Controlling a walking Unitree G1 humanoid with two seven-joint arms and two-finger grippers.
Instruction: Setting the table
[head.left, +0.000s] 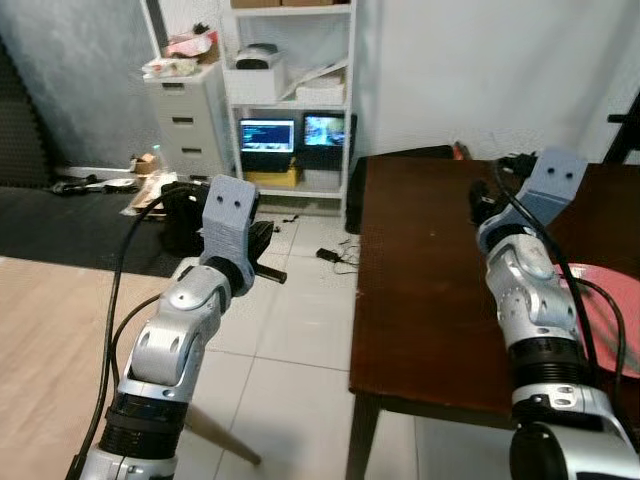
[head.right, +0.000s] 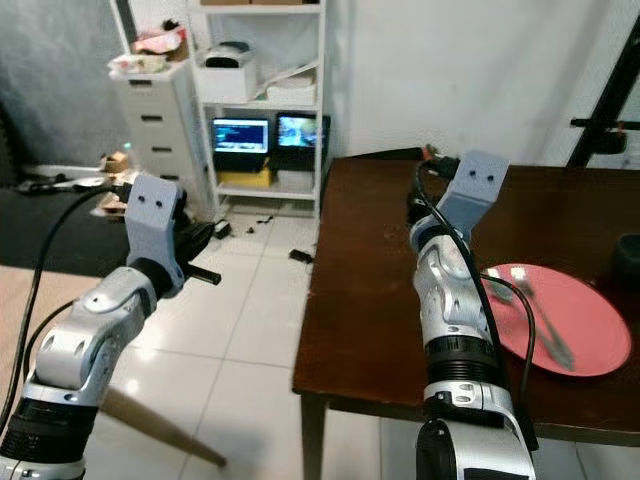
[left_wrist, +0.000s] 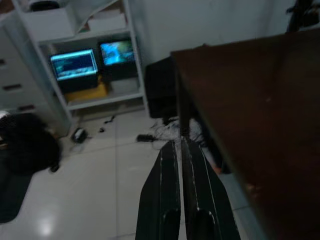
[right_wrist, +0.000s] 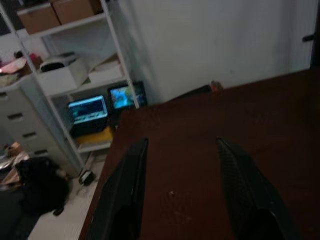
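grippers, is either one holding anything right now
Nothing is held. The right gripper is open above the table; the left gripper is shut on nothing.

**Dark tabletop with a pink plate**

A dark brown wooden tabletop (head.right: 370, 300) filled the right half of the frame, its near corner leg standing on a white tiled floor (head.right: 240, 330). At the lower right a pink plate (head.right: 590, 310) lay on it, with silver cutlery (head.right: 540, 320) resting across the plate. Small dark items littered the tiles at upper centre.
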